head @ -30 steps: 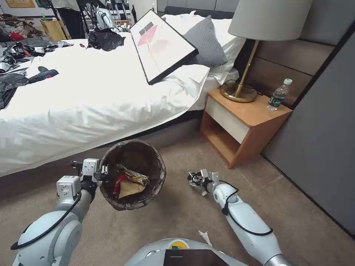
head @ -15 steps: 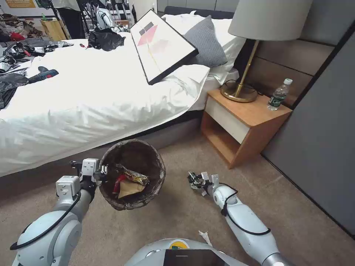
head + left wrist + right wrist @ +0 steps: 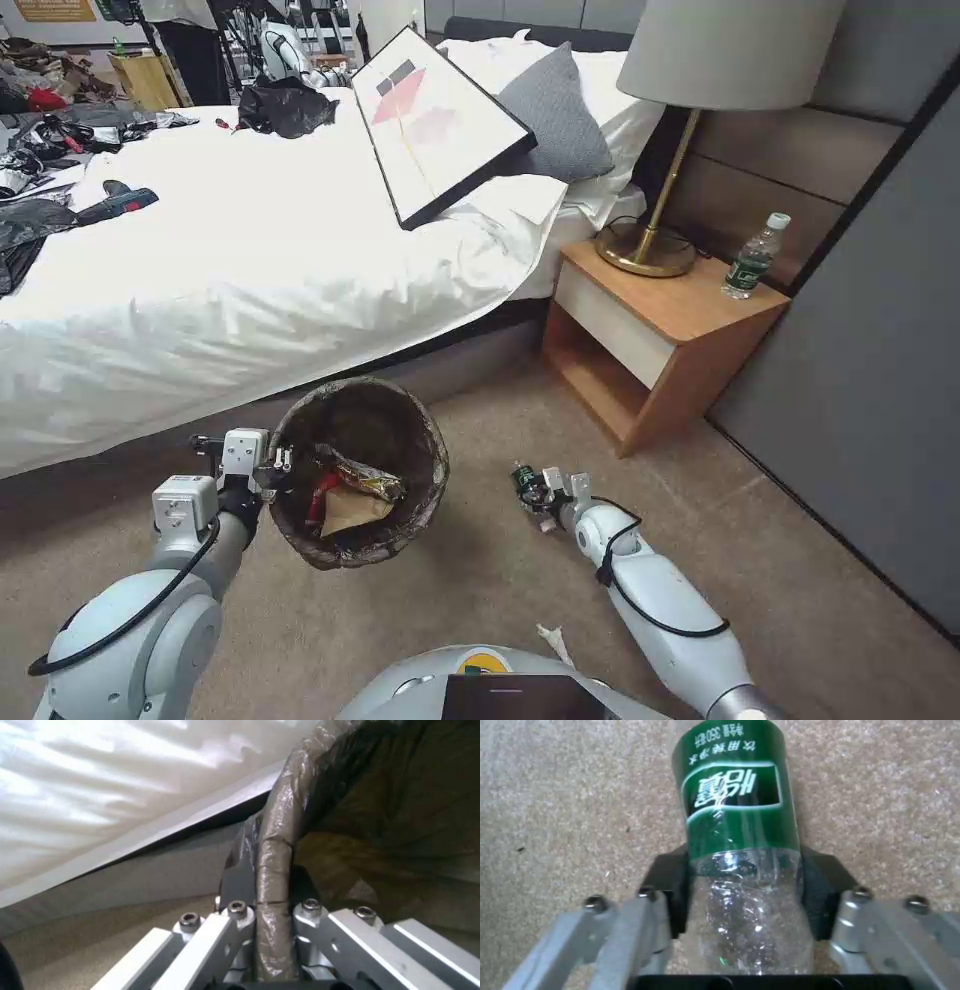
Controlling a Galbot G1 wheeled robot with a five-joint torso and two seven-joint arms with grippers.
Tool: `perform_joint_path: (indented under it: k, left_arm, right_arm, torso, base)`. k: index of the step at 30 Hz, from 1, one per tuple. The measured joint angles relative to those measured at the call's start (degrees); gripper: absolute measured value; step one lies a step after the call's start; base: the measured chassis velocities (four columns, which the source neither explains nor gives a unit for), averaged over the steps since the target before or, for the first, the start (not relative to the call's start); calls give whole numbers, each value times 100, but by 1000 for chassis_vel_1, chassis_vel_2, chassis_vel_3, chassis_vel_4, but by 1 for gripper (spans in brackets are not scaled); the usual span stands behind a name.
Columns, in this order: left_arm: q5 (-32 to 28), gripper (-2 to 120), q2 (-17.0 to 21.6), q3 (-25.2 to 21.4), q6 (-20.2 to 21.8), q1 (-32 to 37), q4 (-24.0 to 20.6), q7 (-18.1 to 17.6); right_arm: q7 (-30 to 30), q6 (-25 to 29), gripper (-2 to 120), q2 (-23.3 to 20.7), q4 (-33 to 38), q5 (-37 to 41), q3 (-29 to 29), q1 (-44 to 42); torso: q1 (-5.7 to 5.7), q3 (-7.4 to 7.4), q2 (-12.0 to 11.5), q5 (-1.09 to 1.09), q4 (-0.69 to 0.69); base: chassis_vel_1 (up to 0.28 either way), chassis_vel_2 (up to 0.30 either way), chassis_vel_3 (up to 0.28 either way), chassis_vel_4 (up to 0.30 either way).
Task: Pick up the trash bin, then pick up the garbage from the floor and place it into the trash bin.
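The trash bin (image 3: 400, 425), round and lined with a crinkled dark bag, hangs tilted above the floor (image 3: 480, 590). My left gripper (image 3: 277, 463) is shut on its left rim (image 3: 272, 870), which runs between the fingers of that gripper (image 3: 272, 909). Inside lie a gold wrapper (image 3: 368, 484), a brown paper scrap (image 3: 350, 510) and something red. To the bin's right, low over the carpet, my right gripper (image 3: 530, 488) is closing on a clear garbage bottle with a green label (image 3: 735, 813), its black pads (image 3: 672, 888) on both sides. I cannot tell whether the bottle touches the carpet.
A white tissue scrap (image 3: 553, 640) lies on the carpet near my base. The bed (image 3: 250, 270) runs behind the bin. A wooden nightstand (image 3: 660, 330) with a lamp and an upright bottle (image 3: 753, 258) stands at the right, beside a grey wall panel (image 3: 870, 400).
My right gripper has moved down a little and is closing on the bottle. The left arm and the bin have stayed where they were.
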Motion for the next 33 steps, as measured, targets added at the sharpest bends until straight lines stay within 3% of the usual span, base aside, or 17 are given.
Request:
perform_joint_path:
  k: [8, 13, 18, 22, 29, 33]
  left_arm:
    - [-1, 3, 3, 7, 1, 12, 0, 1]
    - [-1, 3, 16, 15, 1, 7, 0, -3]
    - [-17, 3, 48, 12, 1, -3, 0, -8]
    - [-35, 3, 85, 14, 1, -40, 0, -9]
    - [-41, 3, 120, 52, 1, -58, 0, -9]
    - [-46, 3, 159, 70, 0, -87, 0, -7]
  right_arm:
    - [-7, 46, 31, 12, -38, 9, 35, -2]
    - [112, 14, 31, -73, 524, 14, 197, -135]
    - [200, -141, 31, -241, 1497, 198, 461, -359]
    - [384, -503, 31, -540, 3153, 540, 876, -686]
    - [627, -833, 31, -803, 4562, 929, 1208, -907]
    - [786, -1095, 31, -1205, 5706, 1411, 1314, -1008]
  torso:
    - [0, 0, 0, 1, 1]
    - [0, 1, 0, 2, -1]
    - [0, 1, 0, 1, 1]
    - [0, 1, 0, 0, 0]
    - [0, 0, 0, 2, 0]
    - [0, 0, 0, 1, 0]
  base:
    - [0, 0, 0, 0]
    - [0, 0, 0, 0]
    - [0, 0, 0, 0]
    - [0, 0, 0, 0]
    - [0, 0, 0, 0]
    - [0, 0, 0, 0]
